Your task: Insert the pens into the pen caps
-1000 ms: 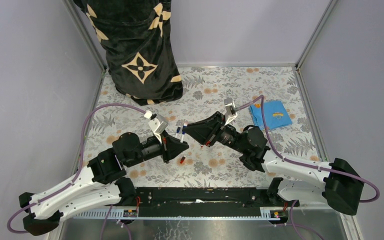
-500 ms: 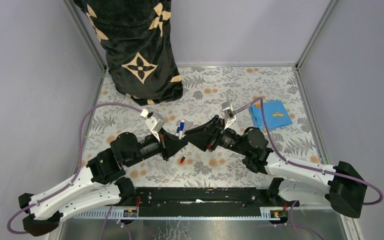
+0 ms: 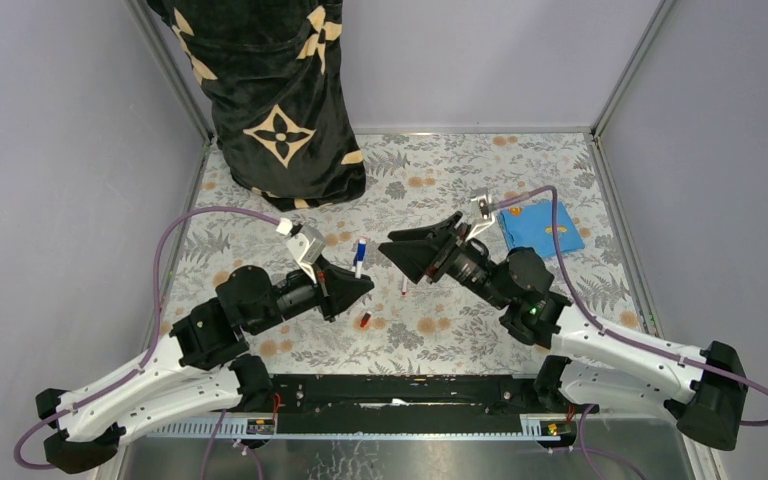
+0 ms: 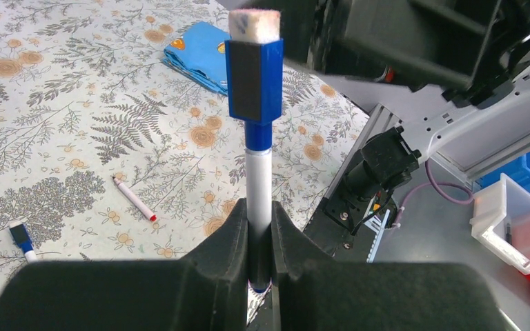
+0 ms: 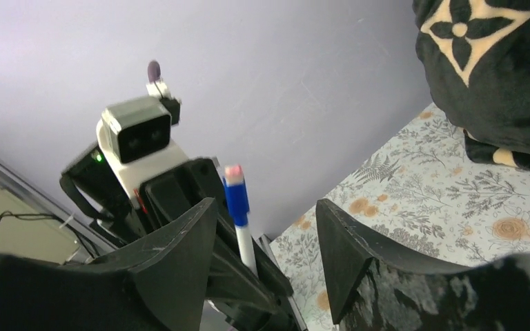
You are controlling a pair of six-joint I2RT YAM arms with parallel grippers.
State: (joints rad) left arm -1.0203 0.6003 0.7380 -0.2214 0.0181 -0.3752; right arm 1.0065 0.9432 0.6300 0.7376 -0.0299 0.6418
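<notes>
Holding up a blue pen with its cap on.

The left gripper [image 4: 259, 215] is squeezed shut on the white barrel of the blue pen [image 4: 258, 169]. The pen stands up with its blue cap [image 4: 254, 79] on top, well to the left of the cloth [image 3: 542, 226]. The right gripper [image 5: 266, 207] is wide open and holds nothing, between that pen and the cloth. A red pen [image 4: 134, 200] lies flat on the table [image 4: 55, 138], also left of the cloth. I think a pen is light, hard and smooth, so it may slip or tip. Grab it round the barrel and leave the tip end free.
</notes>
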